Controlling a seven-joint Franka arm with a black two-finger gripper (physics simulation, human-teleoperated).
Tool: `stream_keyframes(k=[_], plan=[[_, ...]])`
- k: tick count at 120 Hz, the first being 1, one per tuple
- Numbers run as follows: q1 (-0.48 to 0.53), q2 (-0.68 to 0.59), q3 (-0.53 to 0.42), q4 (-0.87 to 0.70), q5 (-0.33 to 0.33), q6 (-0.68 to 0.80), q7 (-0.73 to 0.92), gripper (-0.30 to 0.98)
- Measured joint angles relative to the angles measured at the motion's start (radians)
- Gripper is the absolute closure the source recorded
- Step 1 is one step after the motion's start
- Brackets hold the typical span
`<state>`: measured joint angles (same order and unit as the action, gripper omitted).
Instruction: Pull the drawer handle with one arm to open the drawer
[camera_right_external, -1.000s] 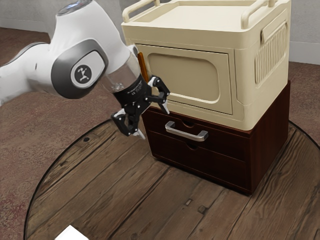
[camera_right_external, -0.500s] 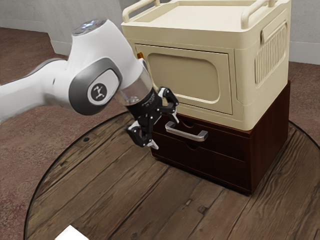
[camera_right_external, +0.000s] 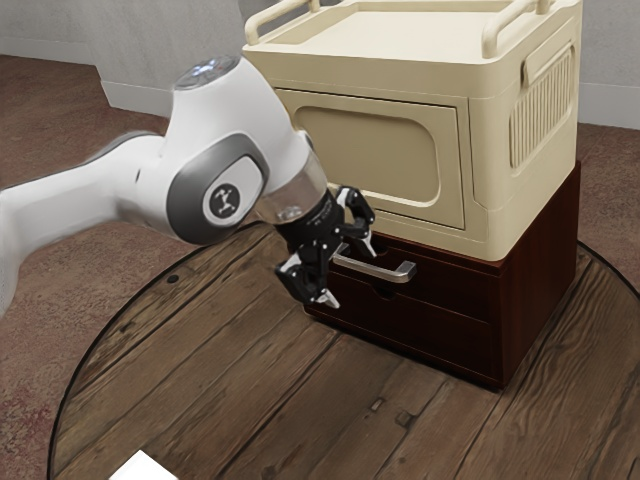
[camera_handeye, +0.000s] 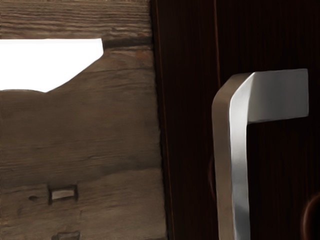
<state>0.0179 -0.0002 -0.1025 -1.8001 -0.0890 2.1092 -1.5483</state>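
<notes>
The drawer handle (camera_right_external: 385, 269), a bare metal bar with bent ends, is fixed to the front of the upper drawer (camera_right_external: 450, 290). That drawer is closed, its front in line with the cabinet (camera_right_external: 540, 275). In the wrist view I observe one bent end of the handle meeting the dark wood.

My gripper (camera_right_external: 350, 274) is at the handle's end toward the exterior view's left, fingers wide apart, nothing clamped between them. Whether either finger touches the bar, I cannot tell. The arm (camera_right_external: 245, 120) reaches in from the exterior view's left.

Below is the lower drawer (camera_right_external: 420, 330), also closed. On top of the cabinet sits a cream appliance (camera_right_external: 525, 190) with two top rails. All stand on the far part of a round plank table (camera_right_external: 300, 400). A white item (camera_right_external: 145, 470) lies at the near left of the exterior view.
</notes>
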Motion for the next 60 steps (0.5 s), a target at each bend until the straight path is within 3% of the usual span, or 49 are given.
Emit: stream_keyframes(k=[26,60], plan=[[0.009,0.001,-0.012,-0.011,0.0,0.009,-0.01,0.12],[0.004,-0.001,-0.009,-0.012,0.0,0.006,-0.03,0.4]])
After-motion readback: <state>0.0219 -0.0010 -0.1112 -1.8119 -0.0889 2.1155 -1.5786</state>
